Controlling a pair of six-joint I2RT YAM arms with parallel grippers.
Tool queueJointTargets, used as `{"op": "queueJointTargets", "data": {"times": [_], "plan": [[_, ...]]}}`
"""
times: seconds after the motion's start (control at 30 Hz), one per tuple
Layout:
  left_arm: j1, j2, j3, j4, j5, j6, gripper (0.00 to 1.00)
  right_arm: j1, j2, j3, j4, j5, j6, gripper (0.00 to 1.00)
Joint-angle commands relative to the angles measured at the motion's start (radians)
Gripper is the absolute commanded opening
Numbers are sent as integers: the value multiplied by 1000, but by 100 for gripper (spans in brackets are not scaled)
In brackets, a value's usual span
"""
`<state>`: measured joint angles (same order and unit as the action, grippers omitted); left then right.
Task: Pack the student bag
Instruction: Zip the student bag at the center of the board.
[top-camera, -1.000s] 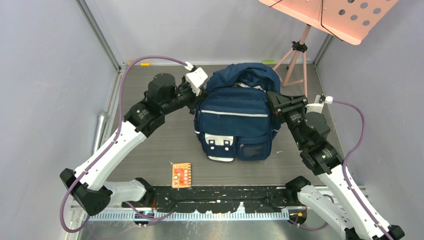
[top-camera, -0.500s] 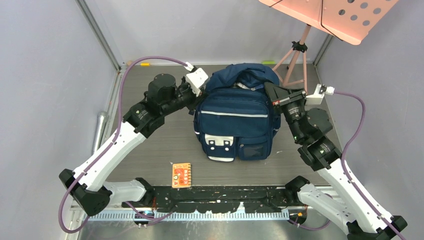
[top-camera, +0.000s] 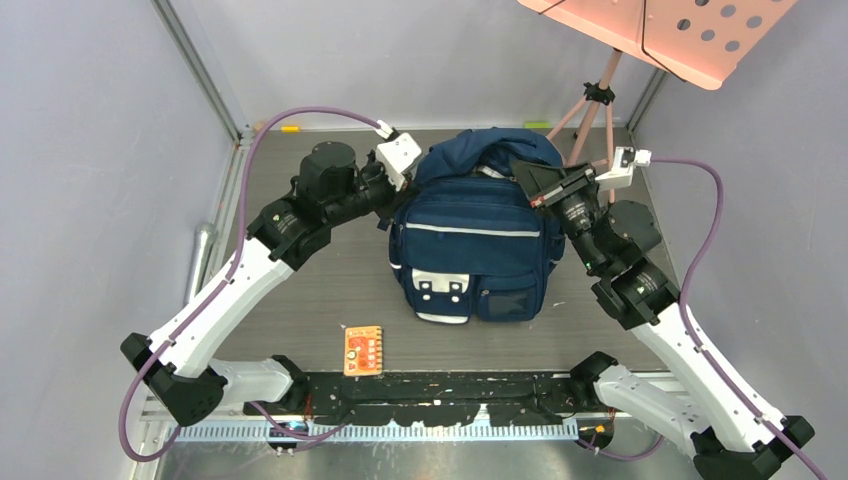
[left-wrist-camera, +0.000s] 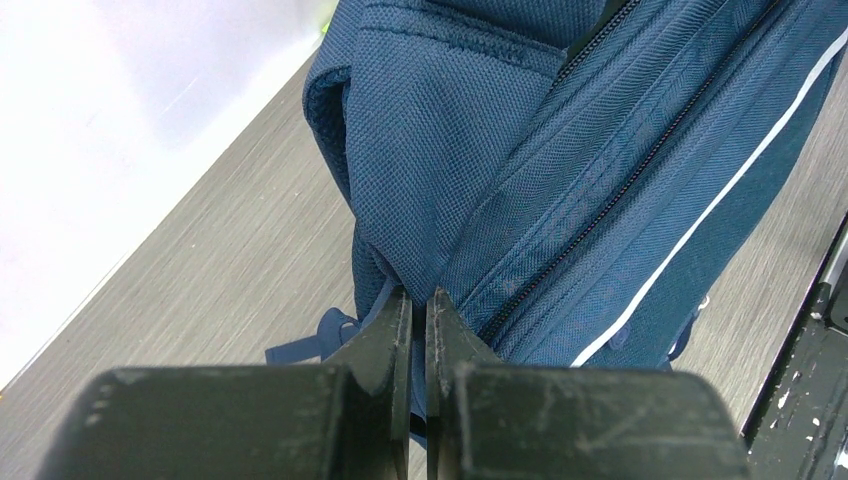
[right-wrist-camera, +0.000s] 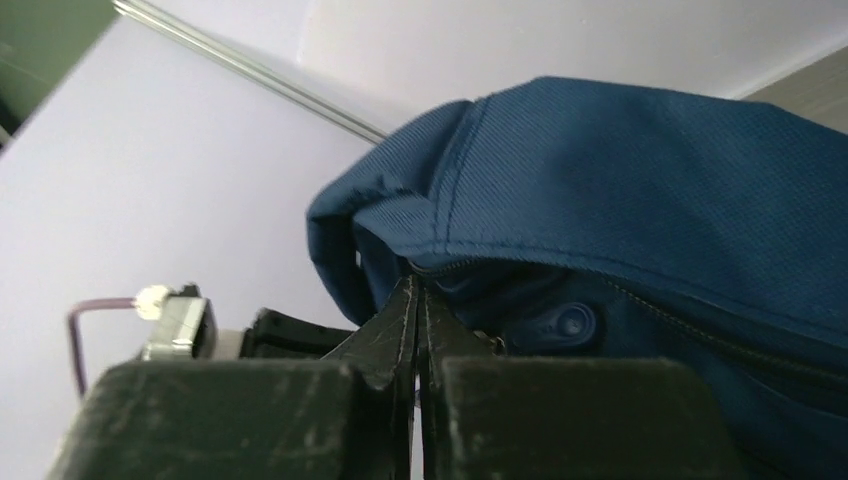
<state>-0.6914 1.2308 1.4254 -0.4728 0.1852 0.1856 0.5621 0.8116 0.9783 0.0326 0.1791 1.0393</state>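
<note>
pinching student bag (top-camera: 470, 240) fabric, left gripper (left-wrist-camera: 420, 296), right gripper (right-wrist-camera: 418, 287), orange card (top-camera: 363, 351) print illegible

Robot lab test cell, plain lavender walls (top-camera: 80, 200), metal frame posts (top-camera: 198, 70), grey tabletop (top-camera: 330, 290), pink tripod stand (top-camera: 680, 30)

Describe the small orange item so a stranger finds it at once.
Start at the navy student bag in the middle of the grey table. Toward the near edge and left of it lies an orange card: small, flat and bright, unlike the bulky dark bag.
</note>
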Motion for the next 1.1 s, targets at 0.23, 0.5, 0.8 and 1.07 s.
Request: {"op": "queueJointTargets", "data": {"times": [0.23, 0.5, 0.8, 1.07], "plan": [[7, -35, 2, -4, 6, -20, 0, 9, -40, 210, -446, 116, -335, 42], [7, -45, -2, -12, 8, -20, 0, 9, -16, 220, -517, 151, -376, 57], [7, -56, -12, -6, 15, -18, 0, 7, 51, 231, -479, 46, -374, 63], [7, -59, -18, 0, 25, -18, 0, -7, 99, 239, -334, -93, -406, 63]]}}
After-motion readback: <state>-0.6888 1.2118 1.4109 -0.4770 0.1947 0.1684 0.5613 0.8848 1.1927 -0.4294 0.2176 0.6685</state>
